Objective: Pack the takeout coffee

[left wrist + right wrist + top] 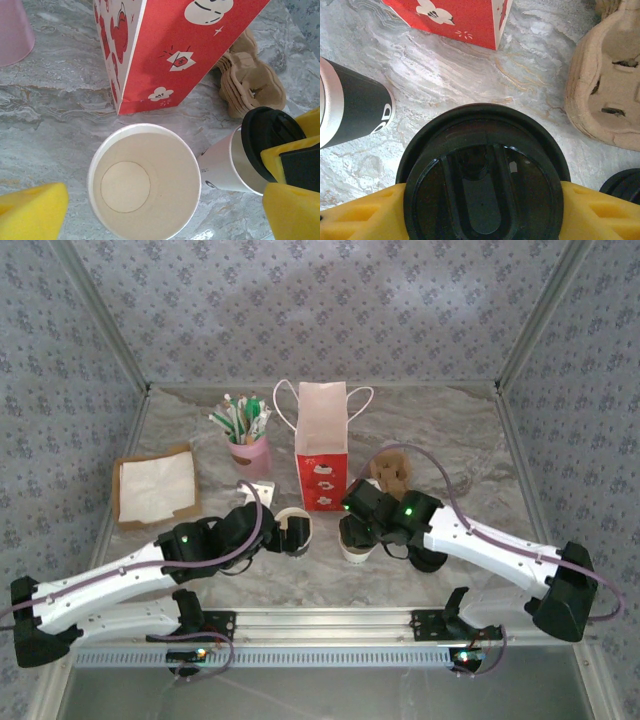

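Top view: the right gripper (358, 528) is clamped on a black lid, over the open coffee (352, 550) cup just right of centre. The cup looks upright, long axis vertical, though I can't tell if its base is touching the table (470, 455). The bag (322, 455) stands just up and left of it, mouth open at the top. So the way in is up, then over to the upper left. The right arm is about as near the bag as the left, and it has the lid in hand. The left gripper (285, 532) sits left of centre, jaws spread wide around a lidless cup (297, 527).

Left wrist: yellow fingers (30, 210) sit far apart at the bottom corners. The lidless cup (145, 182) is loose between them, touching neither. The coffee (230, 162) shows at the right, with its lid toward the right edge, pinched by the other arm's pads. The bag's red wall (165, 55) rises at the top.

Right wrist: the black lid (482, 175) fills the lower middle, with a yellow finger (360, 215) pressed in on each side of it. The bag's corner (455, 20) sits top centre, near but apart. I'd say the coffee has to clear that rim before it goes across.
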